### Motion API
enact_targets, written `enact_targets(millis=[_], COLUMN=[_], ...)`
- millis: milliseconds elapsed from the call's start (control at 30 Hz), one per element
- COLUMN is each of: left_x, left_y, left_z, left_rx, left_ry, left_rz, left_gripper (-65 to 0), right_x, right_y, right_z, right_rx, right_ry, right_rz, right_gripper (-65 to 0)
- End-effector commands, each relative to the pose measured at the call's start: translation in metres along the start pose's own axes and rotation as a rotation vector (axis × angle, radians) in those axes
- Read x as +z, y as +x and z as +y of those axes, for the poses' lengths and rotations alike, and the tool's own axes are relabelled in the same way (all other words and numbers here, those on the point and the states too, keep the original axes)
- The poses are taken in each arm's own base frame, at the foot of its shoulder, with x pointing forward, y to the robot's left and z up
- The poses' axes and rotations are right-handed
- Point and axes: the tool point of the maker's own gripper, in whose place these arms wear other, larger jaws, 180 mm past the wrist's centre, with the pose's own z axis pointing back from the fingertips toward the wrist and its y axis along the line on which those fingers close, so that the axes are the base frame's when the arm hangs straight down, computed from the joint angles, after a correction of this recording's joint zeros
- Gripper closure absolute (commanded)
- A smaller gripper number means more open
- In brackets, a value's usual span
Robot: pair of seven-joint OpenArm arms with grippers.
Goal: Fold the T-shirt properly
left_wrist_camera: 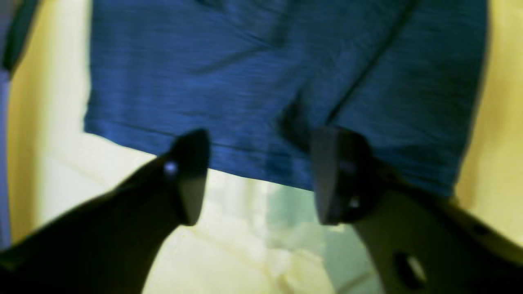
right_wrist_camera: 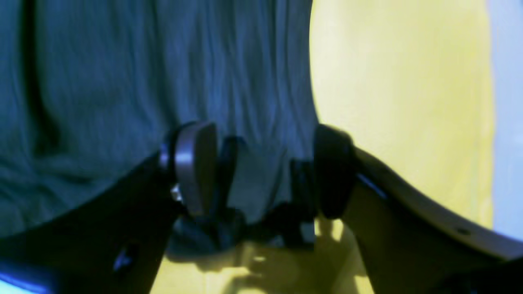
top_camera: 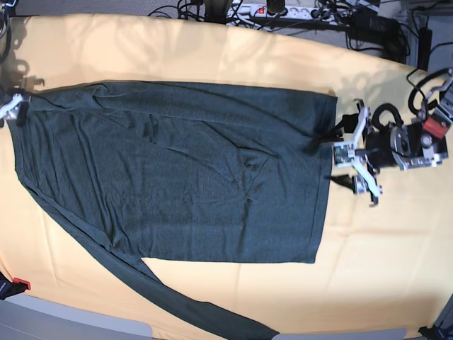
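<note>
Left gripper (top_camera: 352, 164), at the right of the base view, stands with its jaws apart just beside the T-shirt's (top_camera: 184, 170) right-hand edge; in the left wrist view its two dark fingers (left_wrist_camera: 190, 175) are spread with the shirt's hemmed edge lying across the gap and nothing pinched between them. Right gripper (right_wrist_camera: 261, 171) barely shows in the base view, at the far left edge by the garment's upper left corner; its own wrist view shows the jaws apart, a dark bunched fold of fabric lying loose between them, apparently not clamped (blur makes actual contact impossible to judge). The T-shirt, a dark charcoal-green heathered knit, lies spread flat across the middle of the base view, with one long sleeve trailing from its lower left toward the bottom centre of the frame. Shallow creases cross its middle. As a thin knit it will probably handle as light, limp and somewhat stretchy: it should drape and sag from any pinch point and slide easily on the cover beneath, so hold is best taken at the hemmed edges or corners, where the doubled fabric offers a firmer, thicker bite. The work surface is a pale yellow-orange cloth (top_camera: 382, 269), fairly smooth, showing on all sides of the garment. Along the top edge of the base view run a power strip (top_camera: 272, 10) and tangled dark cables (top_camera: 368, 25).
</note>
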Motion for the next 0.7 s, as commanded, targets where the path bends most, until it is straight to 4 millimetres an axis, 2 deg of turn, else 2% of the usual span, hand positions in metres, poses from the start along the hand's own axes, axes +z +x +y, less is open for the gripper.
enact_targets(millis=[0, 67, 100, 200, 333, 533, 667], left_x=[0.009, 0.009, 0.009, 0.010, 0.015, 0.018, 0.018], left_y=[0.004, 0.003, 0.002, 0.000, -0.002, -0.004, -0.003], left_z=[0.012, 0.006, -0.001, -0.004, -0.005, -0.005, -0.005], left_rx=[0.001, 0.021, 0.016, 0.042, 0.054, 0.053, 0.060], left_ry=[0.026, -0.010, -0.047, -0.061, -0.067, -0.066, -0.069], left_rz=[-0.006, 0.005, 0.009, 0.018, 0.021, 0.031, 0.023], left_gripper=[-41.0, -40.9, -40.9, -40.1, -40.1, -40.1, -40.1], right_x=[0.005, 0.005, 0.005, 0.011, 0.020, 0.035, 0.049], right_y=[0.022, 0.025, 0.025, 0.026, 0.025, 0.012, -0.004], right_z=[-0.010, -0.005, 0.002, 0.026, 0.041, 0.049, 0.060], right_rx=[0.017, 0.031, 0.061, 0.138, 0.104, 0.171, 0.270], right_ry=[-0.024, 0.008, 0.050, 0.195, 0.312, 0.347, 0.341], right_rz=[-0.053, -0.048, -0.044, -0.046, -0.014, 0.069, 0.123], right_gripper=[-39.8, -39.6, -39.1, -39.0, -39.0, -39.0, -39.0])
